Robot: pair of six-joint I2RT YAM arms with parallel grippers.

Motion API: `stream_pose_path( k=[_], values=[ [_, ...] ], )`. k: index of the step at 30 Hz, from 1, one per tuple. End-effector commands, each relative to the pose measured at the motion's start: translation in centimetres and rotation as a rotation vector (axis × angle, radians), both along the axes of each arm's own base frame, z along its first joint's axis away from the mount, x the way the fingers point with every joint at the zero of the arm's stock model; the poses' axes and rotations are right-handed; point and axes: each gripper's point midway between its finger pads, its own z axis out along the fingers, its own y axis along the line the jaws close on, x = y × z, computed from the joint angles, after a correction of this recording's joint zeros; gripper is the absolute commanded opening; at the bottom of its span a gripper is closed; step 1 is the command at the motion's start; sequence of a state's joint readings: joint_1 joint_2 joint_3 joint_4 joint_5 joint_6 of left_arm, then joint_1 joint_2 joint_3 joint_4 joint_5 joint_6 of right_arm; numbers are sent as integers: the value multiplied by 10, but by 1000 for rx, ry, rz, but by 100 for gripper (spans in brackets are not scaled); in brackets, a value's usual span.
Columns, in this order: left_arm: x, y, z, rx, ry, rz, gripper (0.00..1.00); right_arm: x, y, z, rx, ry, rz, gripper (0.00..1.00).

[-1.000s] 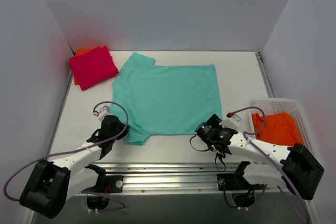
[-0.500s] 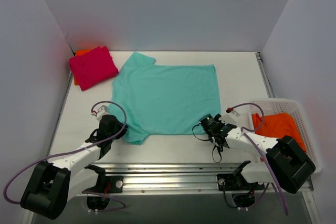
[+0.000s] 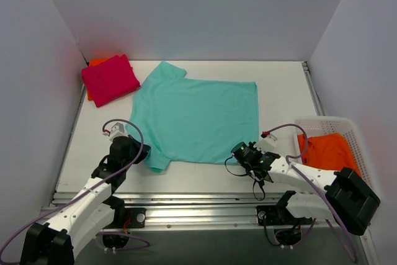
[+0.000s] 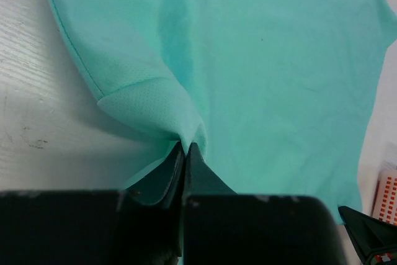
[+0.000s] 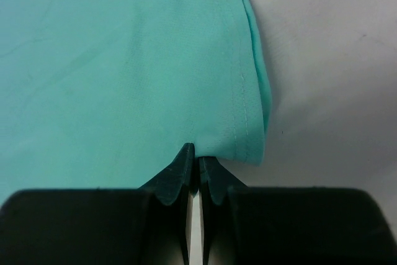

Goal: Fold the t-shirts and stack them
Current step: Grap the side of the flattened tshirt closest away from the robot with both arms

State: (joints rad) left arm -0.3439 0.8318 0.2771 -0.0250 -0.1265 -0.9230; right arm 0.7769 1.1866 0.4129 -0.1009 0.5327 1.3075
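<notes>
Two arms lie low, reaching in from 7 and 5 o'clock. Left gripper (image 3: 144, 157) and right gripper (image 3: 238, 150) each pinch the teal t-shirt's (image 3: 198, 116) near edge, jaws closed.

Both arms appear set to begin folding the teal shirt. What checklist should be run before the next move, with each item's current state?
1. Left end effector shut on the teal t-shirt at its near sleeve: ok.
2. Right end effector shut on the near hem corner: ok, though it bites only the very edge.
3. Cloth flat beyond the grips: not ok on the left, where it bunches into a fold.
4. Magenta t-shirt clear of the fold path: cannot tell; it lies close by the far sleeve.
5. Orange t-shirt contained in the basket: ok.
</notes>
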Motion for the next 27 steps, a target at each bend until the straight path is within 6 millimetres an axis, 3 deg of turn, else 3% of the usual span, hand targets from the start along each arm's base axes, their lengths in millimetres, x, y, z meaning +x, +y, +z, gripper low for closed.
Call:
stream_pose_path(
  k=[1,12,23,27],
  values=[
    [-6,-4,19,-2,10,-38,2,-1,-4,19,-23,-38,-19,0],
    [-12,1,42,23,12,-42,2,0,-24,69,-50,-136,-55,0],
    [3,3,79,39,-45,-34,2,-7,-43,81,-78,-153,-87,1],
    [13,1,83,36,-40,-36,2,-2,-47,91,-78,-176,-88,3]
  ],
)
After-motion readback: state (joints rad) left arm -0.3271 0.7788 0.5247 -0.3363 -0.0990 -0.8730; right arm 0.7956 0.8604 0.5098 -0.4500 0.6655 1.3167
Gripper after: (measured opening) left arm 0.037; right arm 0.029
